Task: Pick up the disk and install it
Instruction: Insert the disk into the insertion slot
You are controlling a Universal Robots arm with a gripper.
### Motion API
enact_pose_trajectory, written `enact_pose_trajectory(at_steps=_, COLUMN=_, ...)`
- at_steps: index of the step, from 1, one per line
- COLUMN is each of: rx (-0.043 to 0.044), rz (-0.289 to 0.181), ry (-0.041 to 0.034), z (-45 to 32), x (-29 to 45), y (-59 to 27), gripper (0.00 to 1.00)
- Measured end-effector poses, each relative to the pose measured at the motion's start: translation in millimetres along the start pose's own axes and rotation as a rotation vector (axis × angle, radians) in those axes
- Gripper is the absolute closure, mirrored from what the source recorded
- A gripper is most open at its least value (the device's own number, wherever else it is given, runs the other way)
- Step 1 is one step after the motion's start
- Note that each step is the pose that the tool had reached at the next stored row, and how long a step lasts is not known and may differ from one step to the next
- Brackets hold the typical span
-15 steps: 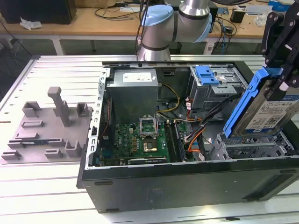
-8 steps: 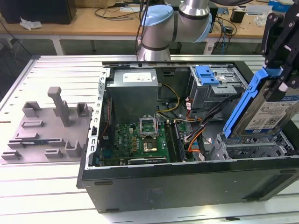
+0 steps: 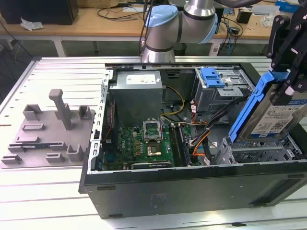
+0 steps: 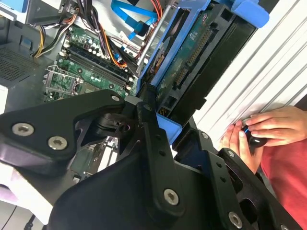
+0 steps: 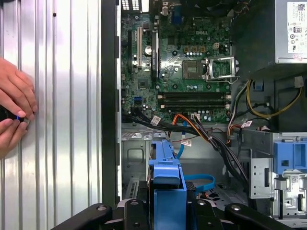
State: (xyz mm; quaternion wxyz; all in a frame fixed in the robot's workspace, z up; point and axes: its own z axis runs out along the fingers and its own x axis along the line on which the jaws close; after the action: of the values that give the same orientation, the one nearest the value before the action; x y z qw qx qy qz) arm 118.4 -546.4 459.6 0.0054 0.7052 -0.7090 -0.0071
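In the exterior view, at 9 o'clock, a grey tray (image 3: pixel 48 139) with pegs and slots lies on the metal table (image 3: pixel 62 72). Next to it, in the middle, sits an open computer case (image 3: pixel 192 184). Inside the case there is a green board (image 3: pixel 144 143), and a grey power box (image 3: pixel 139 93) sits at 12 o'clock from it. At about 1 o'clock from the board, a blue bracket (image 3: pixel 213 76) lies on top of a grey drive cage (image 3: pixel 211 98). The robot arm (image 3: pixel 180 24) comes in at 12 o'clock. Over at 3 o'clock is the disk (image 3: pixel 280 115), silver with a blue frame. It is up in the air and tilted. Its high end points to 1 o'clock, and its low end points to 7 o'clock, down by a silver bay (image 3: pixel 259 153) in the corner of the case. I cannot tell if it touches the bay. The black pincer (image 3: pixel 288 81) sits at the disk's high end and holds it. In the second wrist view, the fingers (image 4: pixel 151 129) press on the blue frame, and the disk (image 4: pixel 192 62) sticks out away from them. A person's hands (image 4: pixel 268 125) rest on the table beside the case.
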Motion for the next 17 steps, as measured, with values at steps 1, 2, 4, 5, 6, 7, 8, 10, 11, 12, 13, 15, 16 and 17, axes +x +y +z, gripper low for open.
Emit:
enact_pose_trajectory(at_steps=1, rx=0.0000, rz=0.001, ry=0.0000, z=0.6, x=0.0, y=0.0, gripper=0.64)
enact_pose_trajectory(at_steps=2, rx=0.0000, rz=0.002, ry=0.0000, z=1.0, x=0.0, y=0.0, gripper=0.64)
enact_pose_trajectory(at_steps=4, rx=0.0000, rz=0.005, ry=0.0000, z=2.1, x=0.0, y=0.0, gripper=0.64)
enact_pose_trajectory(at_steps=5, rx=0.0000, rz=0.005, ry=-0.0001, z=2.4, x=0.0, y=0.0, gripper=0.64)
enact_pose_trajectory(at_steps=6, rx=0.0001, rz=0.006, ry=0.0000, z=2.7, x=0.0, y=0.0, gripper=0.64)
enact_pose_trajectory(at_steps=7, rx=0.0000, rz=0.007, ry=-0.0001, z=3.1, x=0.0, y=0.0, gripper=0.64)
enact_pose_trajectory(at_steps=8, rx=0.0000, rz=0.007, ry=-0.0001, z=3.4, x=0.0, y=0.0, gripper=0.64)
enact_pose_trajectory(at_steps=10, rx=0.0000, rz=0.009, ry=-0.0001, z=4.1, x=0.0, y=-0.1, gripper=0.64)
enact_pose_trajectory(at_steps=11, rx=0.0000, rz=0.010, ry=-0.0001, z=4.6, x=0.0, y=-0.1, gripper=0.64)
enact_pose_trajectory(at_steps=12, rx=0.0000, rz=0.011, ry=-0.0001, z=4.9, x=0.0, y=-0.1, gripper=0.64)
enact_pose_trajectory(at_steps=13, rx=0.0001, rz=0.011, ry=-0.0002, z=5.1, x=0.0, y=-0.1, gripper=0.64)
enact_pose_trajectory(at_steps=15, rx=0.0000, rz=0.013, ry=-0.0002, z=5.7, x=0.0, y=-0.1, gripper=0.64)
enact_pose_trajectory(at_steps=16, rx=0.0000, rz=0.014, ry=-0.0002, z=5.9, x=0.0, y=-0.1, gripper=0.64)
enact_pose_trajectory(at_steps=17, rx=0.0001, rz=0.015, ry=-0.0003, z=6.3, x=0.0, y=-0.1, gripper=0.64)
